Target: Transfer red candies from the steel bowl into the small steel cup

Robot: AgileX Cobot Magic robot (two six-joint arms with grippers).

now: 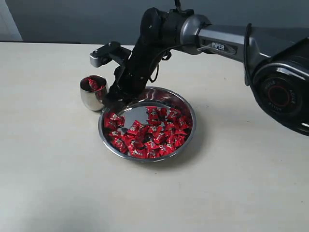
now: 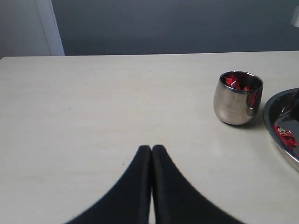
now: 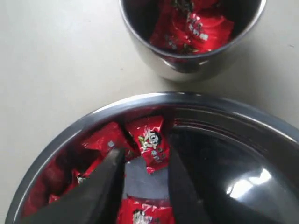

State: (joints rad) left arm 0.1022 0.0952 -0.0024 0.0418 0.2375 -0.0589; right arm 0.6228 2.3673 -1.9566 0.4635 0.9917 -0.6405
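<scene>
The steel bowl (image 1: 145, 160) holds many red candies (image 1: 154, 133), heaped toward its near and right side. The small steel cup (image 1: 91, 94) stands just left of the bowl with a few red candies (image 3: 191, 28) inside. My right gripper (image 3: 145, 156) is above the bowl at the rim (image 3: 140, 100) nearest the cup. It is open, and nothing lies between its fingertips. My left gripper (image 2: 152, 147) is shut and empty over bare table, with the cup (image 2: 236, 100) ahead of it to one side. The exterior view does not show the left gripper.
The right arm (image 1: 217, 43) reaches in from the right, across the back of the bowl. The pale table (image 1: 53, 164) stretches around the bowl and cup. A dark wall (image 2: 163, 23) backs the table's far edge.
</scene>
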